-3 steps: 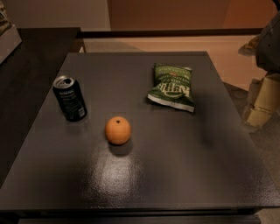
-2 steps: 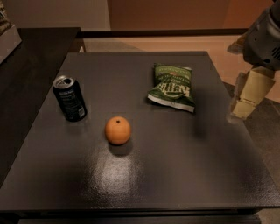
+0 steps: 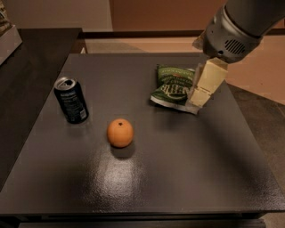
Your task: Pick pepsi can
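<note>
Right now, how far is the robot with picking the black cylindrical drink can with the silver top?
Done: nothing yet; the black cylindrical pepsi can with its silver top stands upright, untouched, at the left of the dark table. In hand: the pale gripper hangs over the green chip bag, far right of the can. Left: reach the can, grasp it, lift it.

A plain indoor room of an office or test-space kind is suggested. A dark glossy square table [image 3: 178, 178] is set on pale tan flooring [image 3: 262, 75] before a bare brown wall [image 3: 164, 13]. A robot's beige two-finger gripper [image 3: 199, 97] is held over the table's far right part.
</note>
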